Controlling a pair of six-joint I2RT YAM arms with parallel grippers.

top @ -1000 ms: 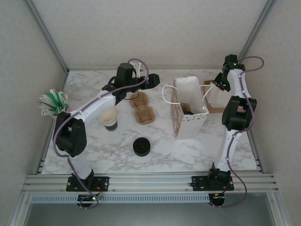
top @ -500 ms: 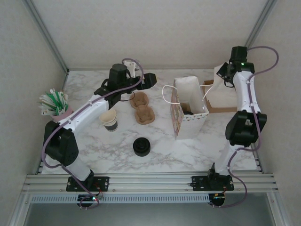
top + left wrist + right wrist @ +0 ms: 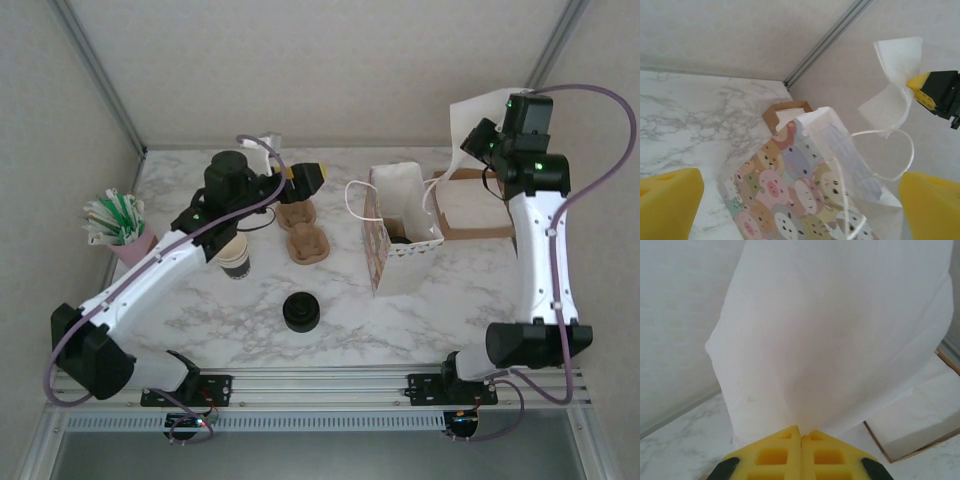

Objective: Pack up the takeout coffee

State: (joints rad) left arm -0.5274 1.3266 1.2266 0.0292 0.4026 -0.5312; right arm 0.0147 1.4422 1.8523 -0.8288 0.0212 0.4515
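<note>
The takeout coffee [image 3: 399, 239] stands inside the open paper bag [image 3: 402, 230]. Its black lid shows from above and the cup wall is hidden. My right gripper [image 3: 479, 142] is raised high at the back right, above the bag's far side, shut on a white napkin [image 3: 476, 108]. In the right wrist view the yellow pads [image 3: 780, 455] pinch the napkin [image 3: 830, 330] at its lower edge. My left gripper [image 3: 305, 175] hovers left of the bag, open and empty. The left wrist view faces the bag's animal-print side [image 3: 790, 190], with the fingertips [image 3: 667, 200] wide apart.
A brown box of napkins [image 3: 468, 208] sits right of the bag. One brown two-cup carrier lies left of it. A stack of lidless cups [image 3: 232, 256], a pile of black lids [image 3: 300, 312] and a pink holder of sticks [image 3: 120, 222] stand on the marble table [image 3: 430, 310].
My right arm has risen and lifted the napkin up out of the brown box. My left arm has swung back and up, to the left.
</note>
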